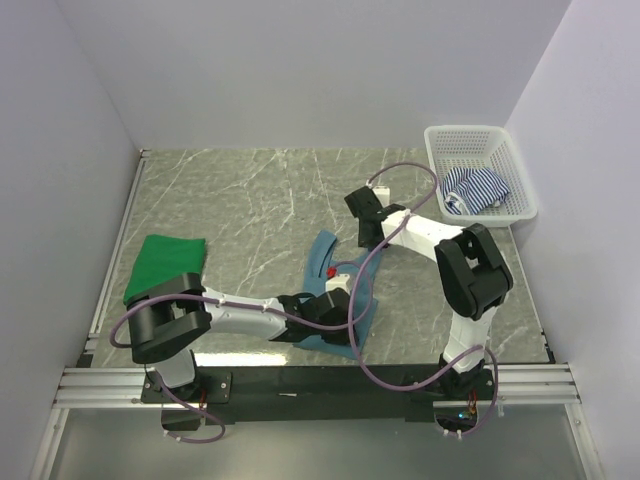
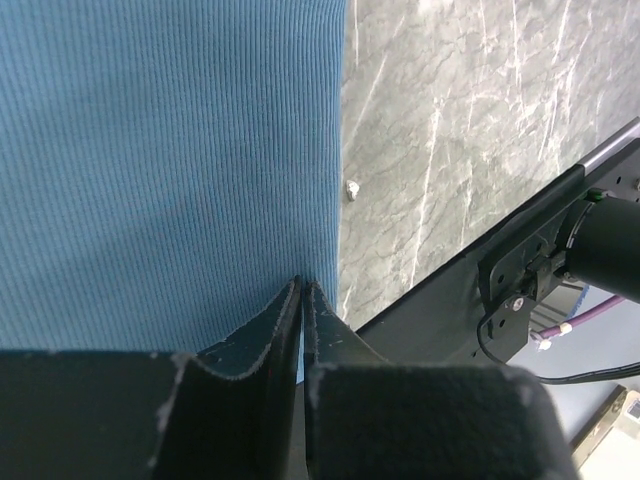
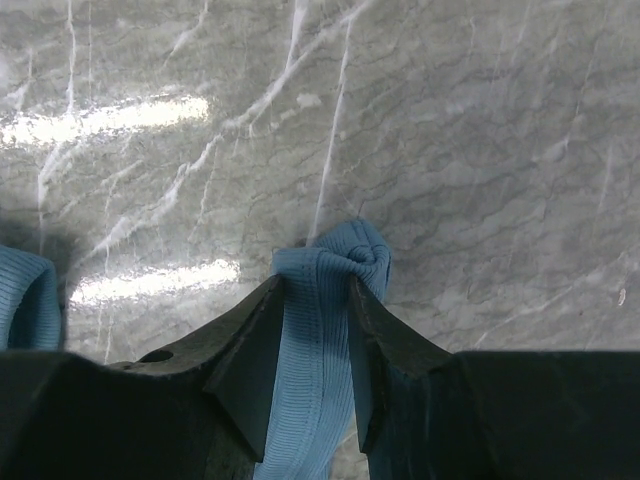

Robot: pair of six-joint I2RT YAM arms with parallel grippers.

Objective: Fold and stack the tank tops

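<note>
Nearest the lens, a black mounting rail runs along the table's near edge and carries the bases of both arms. At far left a green tank top lies folded into a neat rectangle on the grey marble-patterned table, well apart from the other garments.

From the left base, the left arm reaches toward the middle of the table. Its wrist camera shows the left gripper with its dark padded fingers pressed almost together, pinching the edge of the teal-blue tank top. Ribbed fabric fills the left half of that view. To its right are bare tabletop, a small white speck and the rail.

From above, the teal-blue tank top sits at centre, just forward of the rail and largely covered by the two wrists. One curved part shows beyond the left wrist and another shows beside it, toward the right arm.

The right arm folds back from its base toward the middle. Its right gripper is part open around a narrow stitched strap of the same top. The strap runs up between the fingers and bunches into a small knot of cloth at their tips, against the tabletop. Another piece of teal fabric shows at the left edge of that view.

At far right, in the back corner, a white mesh basket holds the navy-and-white striped tank top, crumpled inside.
</note>
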